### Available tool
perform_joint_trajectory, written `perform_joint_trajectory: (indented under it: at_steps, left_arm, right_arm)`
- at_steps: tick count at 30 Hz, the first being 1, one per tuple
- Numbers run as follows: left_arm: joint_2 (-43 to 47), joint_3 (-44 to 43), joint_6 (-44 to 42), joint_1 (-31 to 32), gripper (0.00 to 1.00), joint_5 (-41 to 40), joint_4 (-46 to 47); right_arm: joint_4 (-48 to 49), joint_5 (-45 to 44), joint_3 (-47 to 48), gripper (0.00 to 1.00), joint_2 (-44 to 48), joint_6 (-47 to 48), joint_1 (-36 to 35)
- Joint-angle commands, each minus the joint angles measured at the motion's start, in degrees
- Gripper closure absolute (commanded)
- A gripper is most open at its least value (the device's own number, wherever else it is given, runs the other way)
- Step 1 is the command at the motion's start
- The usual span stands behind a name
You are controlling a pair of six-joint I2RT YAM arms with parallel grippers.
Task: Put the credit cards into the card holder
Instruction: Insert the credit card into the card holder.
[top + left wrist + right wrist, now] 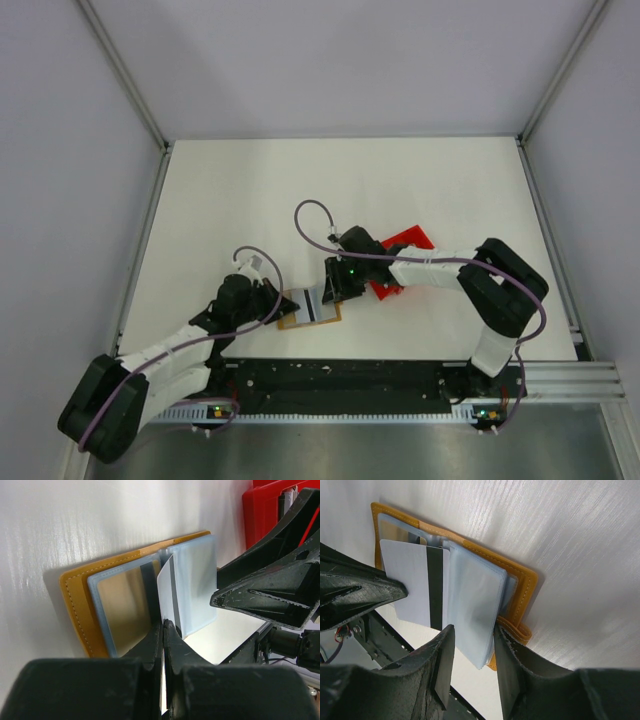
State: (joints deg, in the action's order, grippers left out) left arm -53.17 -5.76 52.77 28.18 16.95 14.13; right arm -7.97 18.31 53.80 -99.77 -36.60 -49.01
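Top external view: shows the card holder (290, 324) spread open on the counter (230, 200), directly between the two sets of jaws, with the left jaws at its left edge and the right jaws over its right half. Shows a red tray (410, 240) just behind the right jaws.

Left wrist view: finds the left jaws pressed fully together on the grey-white card (165, 587), gripped by its near end and stood on edge, dark stripe turned to the right. Puts the card's far end at the holder's middle fold, straight ahead of the jaws, between the clear sleeves (197, 585) lying to either side. Suggests an end-on pinch chosen for pushing the card forward into a pocket rather than laying it flat.

Right wrist view: has the right jaws roughly half open, astride the near corner of one of the clear sleeves, with no firm pinch evident. Reads as steadying or lifting that page to keep a pocket gaping for the card. Places the card just left of these jaws, its striped part meeting the sleeve's edge; cannot tell whether that edge has entered a pocket.
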Motion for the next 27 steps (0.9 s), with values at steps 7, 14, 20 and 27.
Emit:
perform_joint_trajectory:
  at_steps: [7, 14, 20, 27]
  left_arm:
    - [-1.5, 1.9, -2.1, 1.3, 1.00, -1.1, -2.1]
    - [-4.8, 0.8, -1.4, 2.9, 1.00, -3.5, 2.0]
    - [-6.7, 2.2, 1.3, 3.5, 1.00, -4.2, 5.5]
    - [-9.2, 1.8, 5.1, 4.7, 1.00, -6.1, 6.6]
  right_arm:
    - [-1.4, -2.2, 0.8, 0.62, -2.4, 0.9, -0.5]
    - [-1.6, -2.1, 1.0, 0.62, -2.7, 0.8, -0.3]
    - [-1.7, -2.0, 1.1, 0.62, -2.9, 0.7, -0.3]
    - [-2.1, -1.3, 1.1, 0.61, -3.1, 0.7, -0.4]
